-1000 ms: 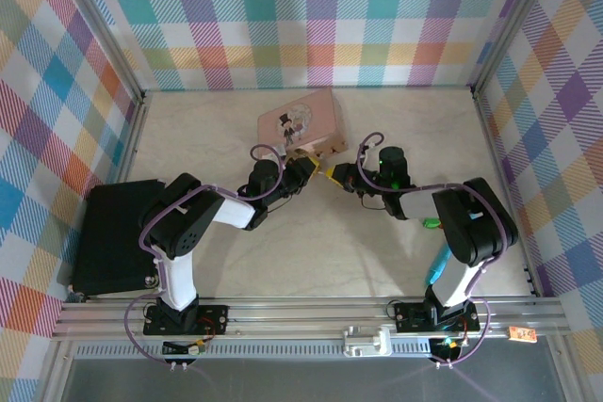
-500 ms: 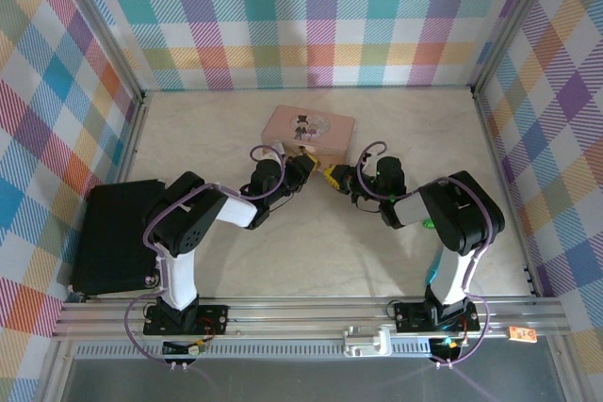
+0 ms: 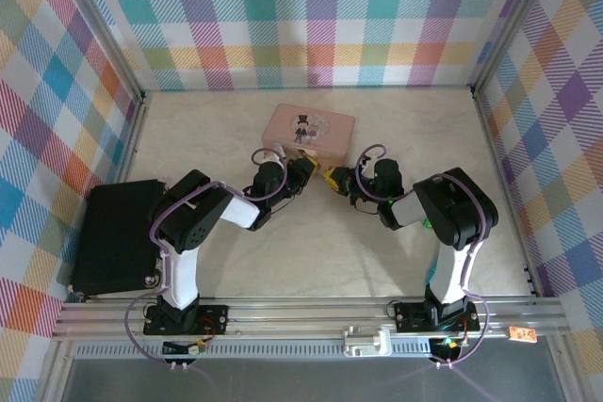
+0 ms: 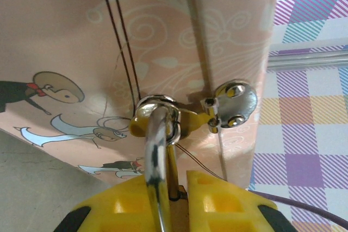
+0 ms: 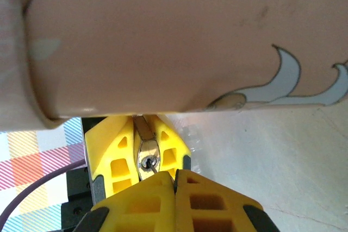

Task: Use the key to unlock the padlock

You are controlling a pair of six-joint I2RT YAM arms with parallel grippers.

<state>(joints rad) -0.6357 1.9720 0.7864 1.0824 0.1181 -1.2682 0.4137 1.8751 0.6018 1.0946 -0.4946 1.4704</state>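
Right up against the near side of the pink tin (image 3: 309, 127), which lies toward the back of the tabletop (image 3: 415, 120), the two arms meet nose to nose. The left tool (image 4: 171, 188) is clamped on the padlock (image 5: 145, 156), its yellow fingers (image 5: 111, 158) squeezing the brass body from both sides. The padlock's silver shackle (image 4: 156, 156) rises out from between them and hooks through the ring (image 4: 157, 104) on the tin's clasp. The keyhole end faces the right tool (image 5: 175, 186), whose fingertips are pressed together on the key (image 5: 154, 170). Just a thin sliver of the key shows, its tip at the keyhole; how far it sits in, I cannot tell.
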